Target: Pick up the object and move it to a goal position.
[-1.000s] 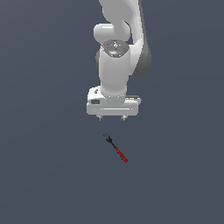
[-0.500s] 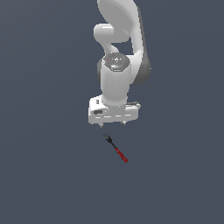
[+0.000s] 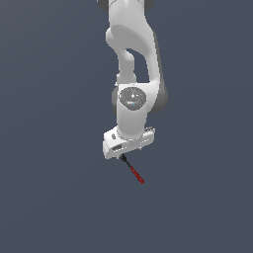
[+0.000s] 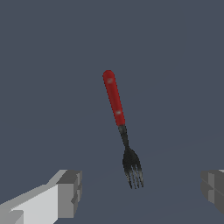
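The object is a small fork with a red handle and a dark forked head. It lies flat on the grey floor (image 3: 135,173), and the wrist view shows it whole (image 4: 119,118). My gripper (image 3: 126,155) hangs just above its forked end, which the hand partly hides in the exterior view. In the wrist view my gripper (image 4: 142,192) is open, its two fingertips (image 4: 70,192) wide apart on either side of the forked head. It holds nothing.
The white arm (image 3: 132,79) comes down from the top of the exterior view. A plain dark grey floor (image 3: 54,197) lies all around. No goal marker shows.
The hand has moved down and toward the fork, and now covers its forked end in the exterior view. The fork has not moved.
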